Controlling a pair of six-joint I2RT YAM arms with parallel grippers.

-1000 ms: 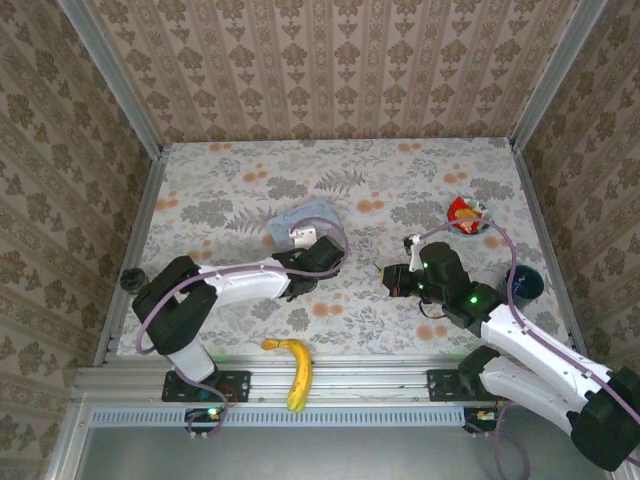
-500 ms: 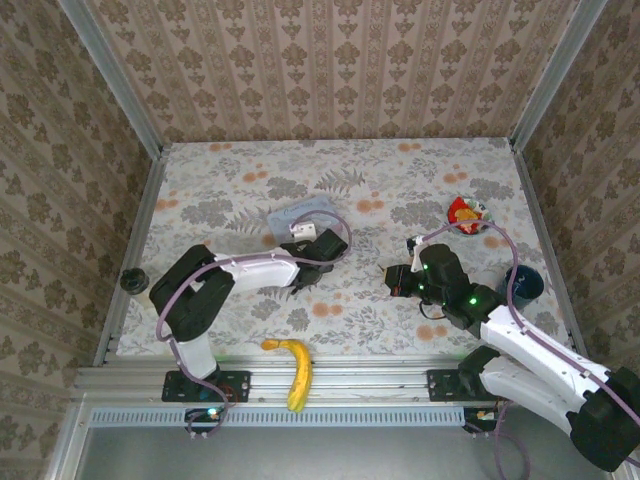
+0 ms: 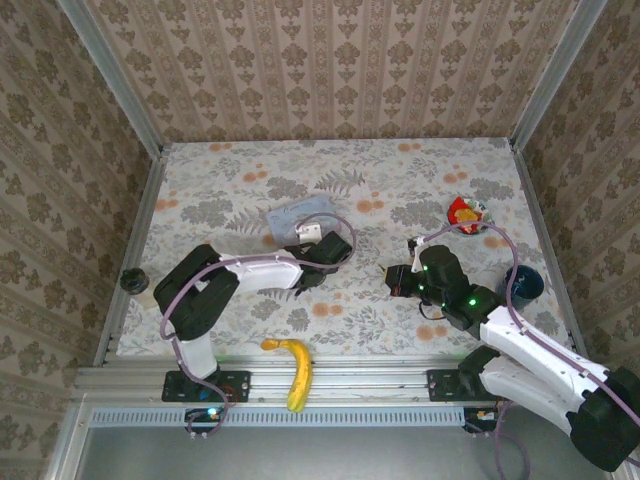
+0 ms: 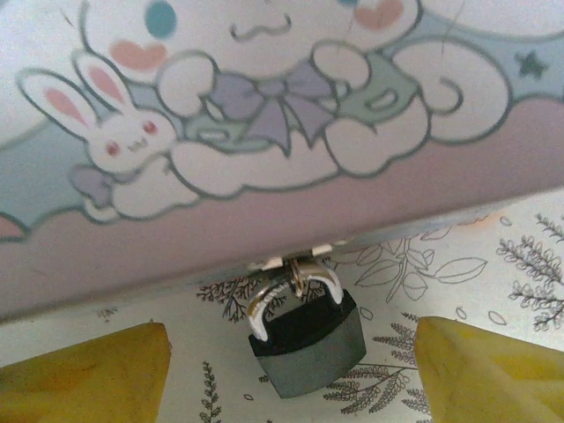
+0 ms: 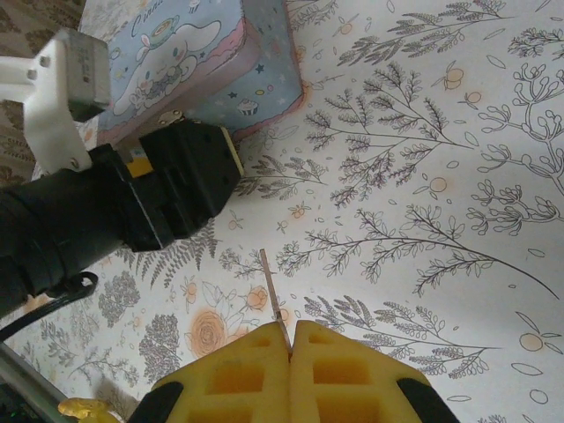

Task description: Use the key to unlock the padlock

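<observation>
In the left wrist view the small black padlock (image 4: 308, 345) lies on the floral tabletop, its silver shackle hooked through the hasp of the pale blue cartoon tin (image 4: 264, 132). My left gripper (image 4: 291, 379) is open, and its yellow fingers (image 4: 84, 374) stand wide on either side of the lock without touching it. My right gripper (image 5: 291, 339) is shut on the key (image 5: 271, 291), whose thin blade points out toward the left arm's black head (image 5: 176, 181) and the tin (image 5: 203, 62). From above, the left gripper (image 3: 320, 252) sits at the tin's (image 3: 298, 217) near edge, with the right gripper (image 3: 395, 280) a short way to its right.
A banana (image 3: 295, 365) lies at the table's near edge. A red snack bag (image 3: 466, 213) and a dark blue cup (image 3: 525, 283) sit at the right side. A jar with a dark lid stands at the table's left edge.
The left arm has folded its elbow in and carried its gripper slightly right along the tin's near edge. The right arm has stayed put with the key.
</observation>
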